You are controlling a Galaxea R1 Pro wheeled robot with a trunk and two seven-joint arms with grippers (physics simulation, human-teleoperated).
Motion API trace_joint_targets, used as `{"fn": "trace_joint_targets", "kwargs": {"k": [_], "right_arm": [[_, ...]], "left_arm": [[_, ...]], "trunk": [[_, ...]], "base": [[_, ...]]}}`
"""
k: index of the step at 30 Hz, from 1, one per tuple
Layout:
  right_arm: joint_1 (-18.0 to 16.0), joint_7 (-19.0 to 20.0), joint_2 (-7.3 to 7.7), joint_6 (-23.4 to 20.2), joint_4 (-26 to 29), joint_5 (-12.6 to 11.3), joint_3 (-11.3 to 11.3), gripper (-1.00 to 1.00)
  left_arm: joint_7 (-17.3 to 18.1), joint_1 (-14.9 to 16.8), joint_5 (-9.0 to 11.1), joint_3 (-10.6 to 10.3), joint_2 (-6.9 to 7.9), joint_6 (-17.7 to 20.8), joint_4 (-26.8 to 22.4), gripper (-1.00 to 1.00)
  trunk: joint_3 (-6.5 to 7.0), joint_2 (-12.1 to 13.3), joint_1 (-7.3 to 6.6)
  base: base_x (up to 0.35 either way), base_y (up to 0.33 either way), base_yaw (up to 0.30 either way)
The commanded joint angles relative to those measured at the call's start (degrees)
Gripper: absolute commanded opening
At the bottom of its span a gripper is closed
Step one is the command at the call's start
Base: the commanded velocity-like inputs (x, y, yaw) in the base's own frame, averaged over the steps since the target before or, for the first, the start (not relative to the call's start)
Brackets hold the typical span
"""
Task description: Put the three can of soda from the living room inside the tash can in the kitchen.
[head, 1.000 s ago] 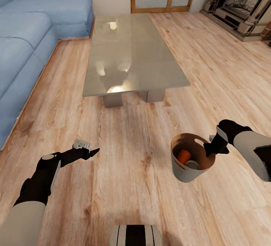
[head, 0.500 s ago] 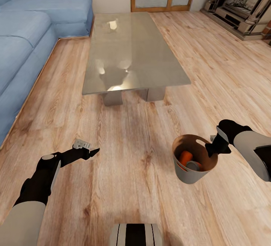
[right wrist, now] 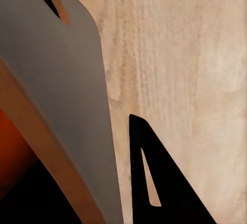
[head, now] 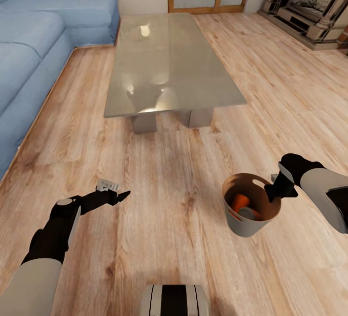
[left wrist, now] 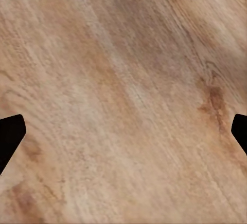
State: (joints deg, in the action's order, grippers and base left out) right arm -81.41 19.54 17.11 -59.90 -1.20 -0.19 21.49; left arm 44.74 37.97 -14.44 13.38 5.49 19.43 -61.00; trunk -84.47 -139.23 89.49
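Head view, living room. My right pincer (head: pixel 276 191) is clamped on the rim of the pale grey tapering bucket with a coppery brown inside (head: pixel 250 208), one finger inside the wall and one outside, as the right wrist view confirms against the grey wall (right wrist: pixel 62 106). Over the last second the rectangular glass coffee table (head: pixel 169 64) and the blue corner sofa (head: pixel 38 50) have slid slightly up and grown a little larger in the picture while both arms kept their places; I read this as my torso lowering or leaning forward while my base stays put.

The bucket stands on or just above the light wood floor (head: pixel 159 229), its long axis near upright and leaning a little, its mouth open upward and towards me. Inside lie orange drink cans with grey metal tops (head: pixel 240 203): one orange body rests aslant against the wall with a grey end beside it. The interior is partly hidden, so I cannot count all three.

My left pincer (head: pixel 115 195) hangs over bare floor, fingers spread, holding nothing.
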Motion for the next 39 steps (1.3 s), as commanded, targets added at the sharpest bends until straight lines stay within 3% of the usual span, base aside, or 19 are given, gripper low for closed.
{"fn": "trace_joint_targets", "kwargs": {"k": [1, 4, 13, 19, 23, 29, 39], "right_arm": [[-0.02, 0.06, 0.03, -0.10, -0.03, -0.57, -0.31, -1.00], [-0.01, 0.06, 0.06, -0.10, -0.03, -0.57, -0.31, -1.00], [0.02, 0.06, -0.13, -0.10, -0.02, -0.59, -0.31, -1.00], [0.03, 0.06, -0.14, -0.10, -0.03, -0.60, -0.31, -1.00], [0.03, 0.06, -0.11, -0.10, -0.03, -0.60, -0.31, -1.00], [0.03, 0.06, 0.00, -0.10, 0.02, -0.60, -0.31, -1.00], [0.03, 0.06, -0.12, -0.10, 0.04, -0.52, -0.31, -1.00]], "left_arm": [[0.00, 0.00, -0.01, -0.01, -0.01, 0.02, 0.00, 1.00], [0.00, 0.00, -0.02, -0.01, -0.03, 0.05, -0.02, 1.00], [0.16, 0.00, 0.19, 0.07, -0.04, 0.08, -0.10, 1.00], [0.08, 0.00, 0.09, 0.00, -0.04, 0.08, -0.04, 1.00], [0.03, 0.00, 0.05, -0.07, -0.04, 0.09, -0.04, 1.00], [0.08, 0.00, 0.10, -0.03, -0.07, 0.09, -0.07, 1.00], [0.01, 0.00, 0.03, -0.09, -0.13, 0.09, -0.01, 1.00]], "trunk": [[-0.18, -0.42, 0.21], [-0.72, -1.62, 0.87], [-0.72, -1.62, 0.87], [-1.80, -4.01, 2.18], [-2.68, -4.06, 2.29], [-2.68, -4.06, 2.29], [-4.90, -4.20, 2.54]], "base": [[0.000, 0.000, 0.000], [0.000, 0.000, 0.000], [0.000, 0.000, 0.000], [0.000, 0.000, 0.000], [0.000, 0.000, 0.000], [0.000, 0.000, 0.000], [0.000, 0.000, 0.000]]}}
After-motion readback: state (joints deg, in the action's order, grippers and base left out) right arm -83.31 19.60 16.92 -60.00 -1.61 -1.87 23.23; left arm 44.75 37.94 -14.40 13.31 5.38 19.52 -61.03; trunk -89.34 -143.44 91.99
